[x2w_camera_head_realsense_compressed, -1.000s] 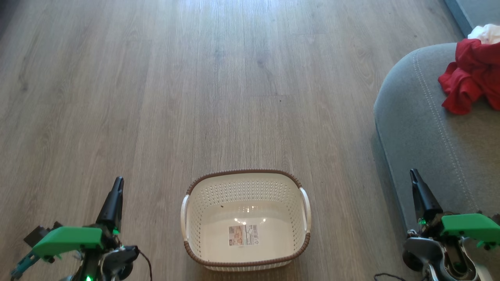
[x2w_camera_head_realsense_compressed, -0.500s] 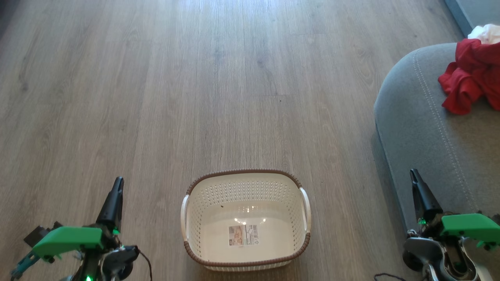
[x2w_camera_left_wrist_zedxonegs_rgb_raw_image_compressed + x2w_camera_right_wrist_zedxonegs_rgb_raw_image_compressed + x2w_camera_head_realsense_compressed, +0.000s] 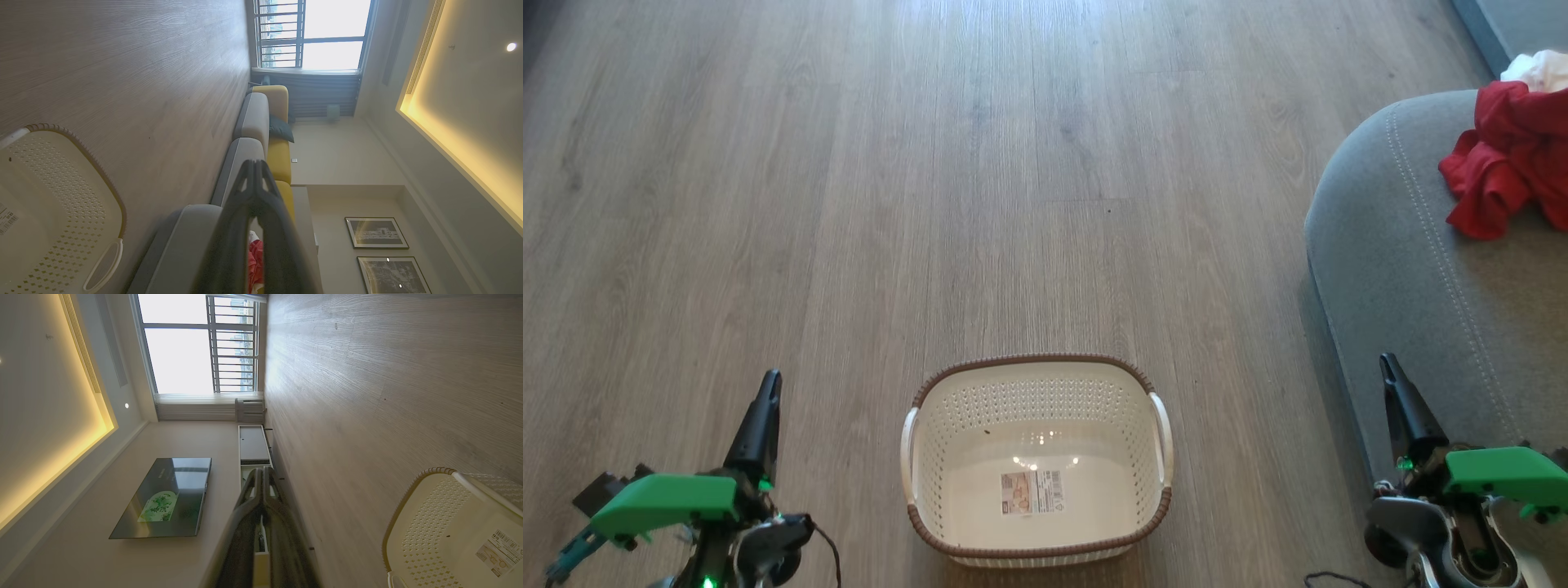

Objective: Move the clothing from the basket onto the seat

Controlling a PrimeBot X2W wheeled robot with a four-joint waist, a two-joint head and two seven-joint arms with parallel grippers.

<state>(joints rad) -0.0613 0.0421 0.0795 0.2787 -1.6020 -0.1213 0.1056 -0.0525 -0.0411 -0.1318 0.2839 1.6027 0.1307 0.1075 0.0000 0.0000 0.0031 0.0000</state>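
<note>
The cream basket (image 3: 1036, 523) stands on the wooden floor at the bottom middle of the head view, holding nothing but a label sticker; its rim (image 3: 104, 179) and its wall (image 3: 425, 522) also appear in the two wrist views. Red clothing (image 3: 1507, 159) with a white piece (image 3: 1539, 69) behind it lies on the grey seat (image 3: 1413, 269) at the right. My left gripper (image 3: 768, 384) is shut and empty, left of the basket. My right gripper (image 3: 1387, 363) is shut and empty, by the seat's front edge. A bit of red clothing (image 3: 255, 261) peeks between the left fingers.
Wide wooden floor (image 3: 980, 180) stretches ahead of the basket. A sofa with grey and yellow cushions (image 3: 261, 126) runs toward a window. A television (image 3: 167, 498) and a low cabinet (image 3: 251, 445) stand along the opposite wall.
</note>
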